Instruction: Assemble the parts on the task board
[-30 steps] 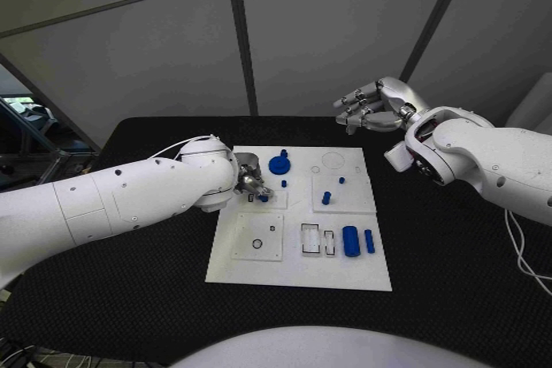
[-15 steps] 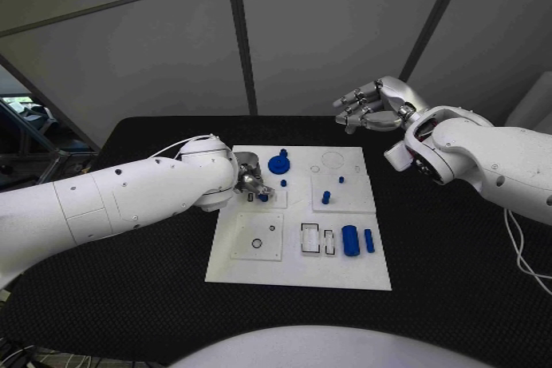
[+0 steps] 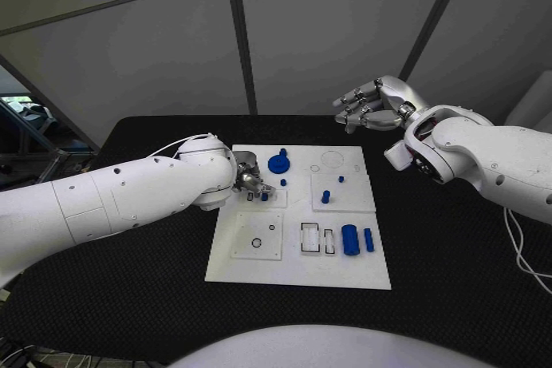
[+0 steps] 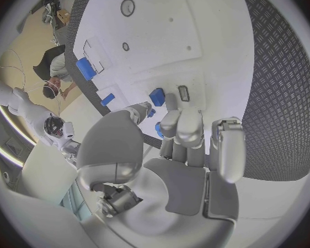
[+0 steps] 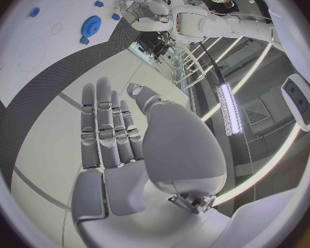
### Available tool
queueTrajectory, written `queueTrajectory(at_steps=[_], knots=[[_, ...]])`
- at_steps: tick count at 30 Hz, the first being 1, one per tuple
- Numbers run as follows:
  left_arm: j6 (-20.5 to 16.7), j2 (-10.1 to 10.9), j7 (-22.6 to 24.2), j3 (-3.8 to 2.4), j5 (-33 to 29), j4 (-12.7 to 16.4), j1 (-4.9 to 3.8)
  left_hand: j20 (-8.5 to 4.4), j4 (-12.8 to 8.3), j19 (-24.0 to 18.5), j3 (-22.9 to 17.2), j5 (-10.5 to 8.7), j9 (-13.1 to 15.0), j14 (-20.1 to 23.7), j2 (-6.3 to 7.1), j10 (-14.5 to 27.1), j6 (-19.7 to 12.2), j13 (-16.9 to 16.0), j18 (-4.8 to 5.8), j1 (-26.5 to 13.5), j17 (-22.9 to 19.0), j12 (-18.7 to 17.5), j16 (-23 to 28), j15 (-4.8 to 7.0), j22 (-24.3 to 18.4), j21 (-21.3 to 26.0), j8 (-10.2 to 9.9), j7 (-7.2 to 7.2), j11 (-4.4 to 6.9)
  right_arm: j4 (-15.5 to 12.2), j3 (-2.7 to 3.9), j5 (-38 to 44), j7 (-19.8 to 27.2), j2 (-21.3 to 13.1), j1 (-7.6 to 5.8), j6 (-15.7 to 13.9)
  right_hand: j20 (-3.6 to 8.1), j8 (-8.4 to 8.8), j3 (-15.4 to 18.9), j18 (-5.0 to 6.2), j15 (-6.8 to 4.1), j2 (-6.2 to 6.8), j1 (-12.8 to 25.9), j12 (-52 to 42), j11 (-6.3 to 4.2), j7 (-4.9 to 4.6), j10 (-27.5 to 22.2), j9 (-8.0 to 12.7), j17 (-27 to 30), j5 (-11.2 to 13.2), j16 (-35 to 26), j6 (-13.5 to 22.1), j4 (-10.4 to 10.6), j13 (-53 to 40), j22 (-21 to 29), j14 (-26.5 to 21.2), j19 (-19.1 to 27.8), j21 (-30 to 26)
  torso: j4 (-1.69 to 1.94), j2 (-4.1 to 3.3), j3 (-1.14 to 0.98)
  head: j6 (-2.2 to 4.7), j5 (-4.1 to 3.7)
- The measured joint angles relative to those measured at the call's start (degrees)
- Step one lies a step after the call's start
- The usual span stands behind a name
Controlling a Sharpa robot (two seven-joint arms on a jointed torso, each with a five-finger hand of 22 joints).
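Left hand (image 3: 251, 184) down on the task board (image 3: 293, 264), fingertips (image 4: 170, 118) closed and empty, a small blue part (image 4: 157, 97) just ahead of them, beside a little rectangular slot (image 4: 183, 93); a second scrap of blue tucked under the fingers, too hidden to name. Right hand (image 3: 370, 104) lifted well off beyond the board's far edge, released, fingers spread, nothing in them. Judged small, rigid, light and smooth: likely moulded plastic, apt to tip or squirt out of a hard squeeze, so best taken low on opposite flat sides with a gentle pinch and kept upright over the slot. Crowded near the left fingertips: a blue gear (image 3: 280, 164) just past them toward the far edge, a small blue peg (image 3: 283, 183) just beside, more upright pegs (image 3: 325, 197) a little farther across the board. Little sideways room there; straight up and straight down looks the safest path. Well clear on the wrist's nearer side: a ring (image 3: 257, 243) and open rectangular recesses (image 3: 310, 237) beside two blue blocks (image 3: 351, 240). Wide black table (image 3: 460, 264) on the outer side of each arm, good room for withdrawing, the board's left edge running close under the left forearm.
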State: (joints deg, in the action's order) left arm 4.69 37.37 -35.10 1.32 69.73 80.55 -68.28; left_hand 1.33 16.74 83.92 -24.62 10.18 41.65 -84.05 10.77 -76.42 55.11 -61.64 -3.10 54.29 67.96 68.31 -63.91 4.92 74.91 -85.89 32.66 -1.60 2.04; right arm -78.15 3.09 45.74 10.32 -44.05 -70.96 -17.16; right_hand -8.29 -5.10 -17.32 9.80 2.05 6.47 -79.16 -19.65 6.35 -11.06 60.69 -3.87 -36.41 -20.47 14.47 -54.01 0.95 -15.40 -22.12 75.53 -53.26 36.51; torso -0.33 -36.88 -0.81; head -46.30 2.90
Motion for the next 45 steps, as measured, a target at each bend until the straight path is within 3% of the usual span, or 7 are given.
queueTrajectory(at_steps=[14, 17, 23, 26, 31, 36, 45], knots=[[-0.3, 0.2, 0.0, -0.29, -0.5, 0.2, 0.01, 0.0, 0.1, 0.0, 2.9, 0.0, 0.0, 0.0, -0.61, -0.2, 0.1, -0.2, 0.0, -0.7, 0.0, 0.2, 0.0, 0.0, 0.0, 0.0, 0.0, 0.07, 0.2, 0.2, 0.0, 0.0, 0.0, 0.1, 0.0, 0.0, 0.0, 0.0, 0.1, 0.0, 0.0, 0.23, 0.2, 0.0, 0.0, 0.0, 0.0, 0.0, 0.0, 0.0, -0.4, 0.0, 0.1, 0.2, 0.1, 0.0, 0.0, -0.3, 0.04, -0.02, 0.02, 0.15, 0.07], [-0.3, 0.5, 0.0, -1.62, -0.6, 0.4, 0.09, -0.11, 0.0, 0.1, 3.3, 0.0, 0.0, 0.0, -0.61, -0.2, 0.1, -0.2, 0.0, -0.7, 0.0, 0.3, 0.0, 0.0, 0.0, 0.0, 0.0, 0.07, 0.2, 0.3, -0.01, 0.0, 0.0, 0.1, 0.0, 0.0, 0.0, 0.0, 0.2, -0.01, 0.0, 0.23, 0.2, 0.0, 0.0, 0.0, 0.0, 0.0, 0.0, 0.0, -0.4, 0.0, 0.2, 0.2, 0.1, 0.0, 0.0, -0.3, 0.03, -0.02, 0.04, 0.31, 0.07], [0.8, 2.2, 0.0, -5.55, -0.6, 0.8, -0.2, -0.21, -0.1, 0.2, 4.8, 0.0, -0.2, 0.0, -0.95, 0.6, -0.5, 1.6, 0.0, 0.5, 0.0, -1.0, 0.3, 0.0, 0.0, 0.7, 0.0, -0.49, -0.06, 0.5, -0.01, 0.0, 0.1, 0.1, 0.01, 0.0, 0.0, 0.0, 0.1, 0.0, 0.0, 0.23, 0.2, 0.0, 0.0, 0.0, 0.0, 0.0, 0.0, 0.0, -0.4, 0.0, 0.1, 0.2, 0.1, 0.0, 0.0, -0.3, 0.07, 0.0, 0.05, 0.53, -0.02], [2.1, 3.0, 0.0, -7.02, -0.9, 0.3, -1.32, -0.21, -0.1, 0.2, 6.0, 0.0, -0.3, 0.0, -1.11, 1.7, -1.5, 3.0, -0.01, 2.0, -0.1, -2.1, 0.3, 0.0, 0.0, 1.8, -0.3, -0.87, -0.46, 0.7, -0.01, 0.0, 0.1, 0.1, 0.01, 0.0, 0.0, 0.0, 0.1, 0.0, 0.0, 0.23, 0.2, 0.0, 0.0, 0.0, 0.0, 0.0, 0.0, 0.0, -0.4, 0.0, 0.2, 0.3, 0.1, 0.0, 0.0, -0.3, 0.07, 0.02, 0.04, 0.62, -0.02], [4.4, 2.6, 0.0, -8.1, -2.2, -3.3, -4.37, -0.08, -0.1, 0.1, 9.2, 0.0, -1.5, 0.1, -1.71, 3.0, -3.5, 4.6, 0.0, 3.2, -0.1, -3.2, 0.3, -0.12, 0.0, 2.8, -2.1, -1.79, -1.17, 1.0, -0.01, 0.0, 0.1, 0.2, 0.01, 0.0, 0.0, 0.0, 0.2, 0.0, 0.0, 0.23, 0.2, 0.0, 0.0, 0.0, 0.0, 0.0, 0.0, 0.0, -0.4, 0.0, 0.2, 0.3, 0.1, 0.0, 0.0, -0.3, 0.07, 0.01, 0.03, 0.79, 0.12], [6.4, -0.1, 0.1, -8.28, -3.5, -9.6, -6.04, 0.64, -0.1, 0.0, 12.6, 0.0, -4.5, 0.1, -2.73, 3.9, -5.3, 5.5, 0.01, 4.9, -0.2, -3.5, 0.5, -0.94, 0.0, 3.0, -5.1, -3.02, -2.0, 1.2, -0.01, 0.0, 0.1, 0.5, 0.01, 0.0, 0.0, 0.0, 0.1, 0.0, 0.0, 0.23, 0.2, 0.2, 0.0, 0.0, 0.0, 0.0, 0.0, 0.0, -0.4, 0.0, 0.1, 0.3, 0.2, 0.0, 0.0, -0.3, 0.05, -0.05, 0.02, 0.96, 0.35], [9.8, -4.3, 0.6, -6.16, -4.8, -18.4, -6.57, 1.05, -0.2, 0.0, 14.7, 0.0, -8.2, 0.1, -4.22, 4.2, -6.1, 6.1, 0.01, 7.1, -0.2, -3.7, 0.5, -1.34, 0.0, 3.2, -7.3, -3.45, -2.38, 1.2, -0.02, 0.0, 0.1, 0.5, 0.01, 0.0, 0.0, 0.0, 0.1, 0.0, 0.0, 0.23, 0.2, 0.2, 0.0, 0.0, 0.0, 0.0, 0.0, 0.0, -0.4, 0.0, 0.1, 0.3, 0.2, 0.0, 0.0, -0.3, -0.17, -0.29, 0.07, 0.94, 0.63]])
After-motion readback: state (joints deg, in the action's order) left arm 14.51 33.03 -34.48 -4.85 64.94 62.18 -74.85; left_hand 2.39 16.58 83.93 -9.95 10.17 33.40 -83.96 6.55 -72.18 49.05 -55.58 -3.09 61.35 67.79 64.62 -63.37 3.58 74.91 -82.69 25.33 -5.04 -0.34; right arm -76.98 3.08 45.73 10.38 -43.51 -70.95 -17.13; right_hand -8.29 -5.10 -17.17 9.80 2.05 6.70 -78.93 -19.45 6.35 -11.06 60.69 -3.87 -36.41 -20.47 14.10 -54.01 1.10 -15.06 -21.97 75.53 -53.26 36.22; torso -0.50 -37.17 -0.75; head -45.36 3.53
